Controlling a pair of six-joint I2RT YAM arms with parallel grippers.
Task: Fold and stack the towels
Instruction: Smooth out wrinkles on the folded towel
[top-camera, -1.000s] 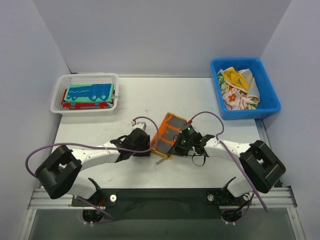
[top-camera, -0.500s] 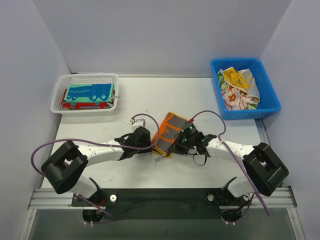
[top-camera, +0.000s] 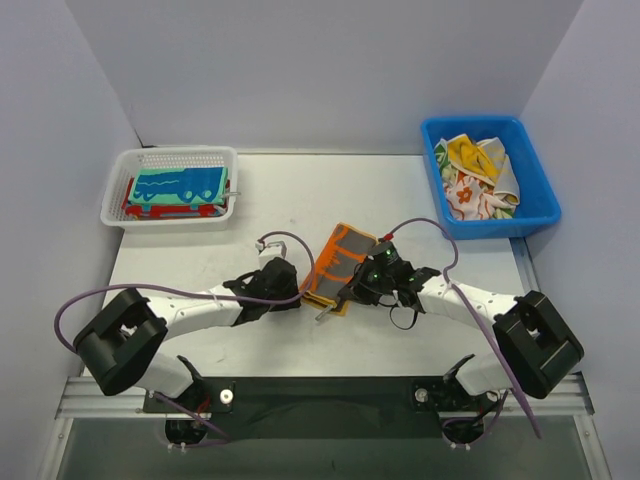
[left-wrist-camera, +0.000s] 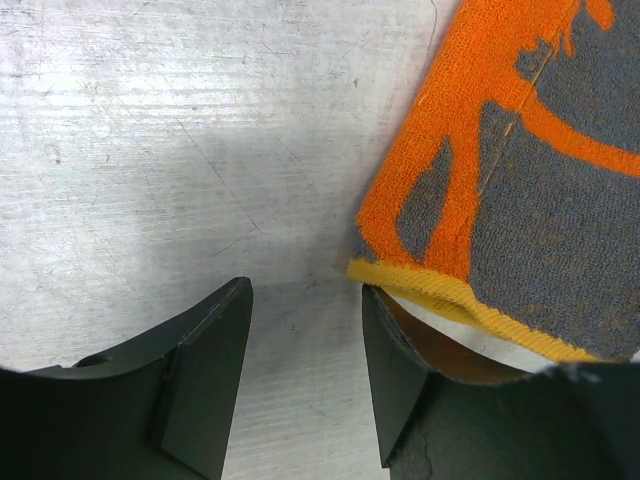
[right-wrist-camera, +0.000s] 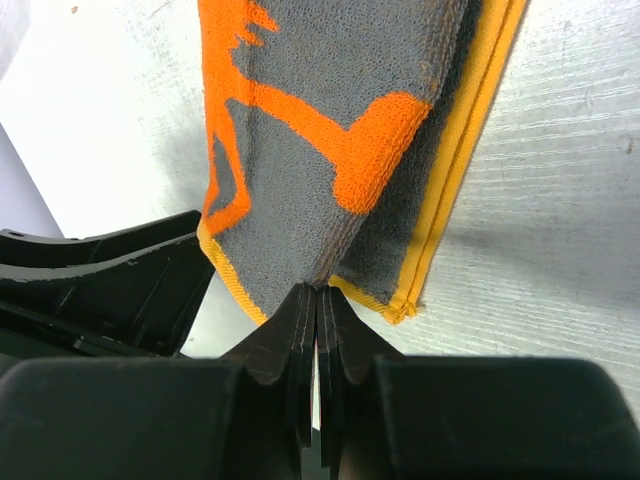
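Observation:
A grey towel with orange border and lettering lies partly folded at the table's middle. My right gripper is shut on its near edge; in the right wrist view the jaws pinch the cloth, which hangs in a fold with a yellow-edged layer behind. My left gripper is open at the towel's left corner. In the left wrist view bare table shows between the jaws, and the towel's yellow-hemmed corner rests over the right finger. Folded teal and red towels are stacked in the basket.
The white mesh basket stands at the back left. The blue bin at the back right holds crumpled yellow and floral towels. Purple cables loop over both arms. The left gripper shows in the right wrist view.
My right gripper has risen slightly with the towel's edge. The left arm swung its elbow out and slightly to the front, its gripper staying at the towel's left corner.

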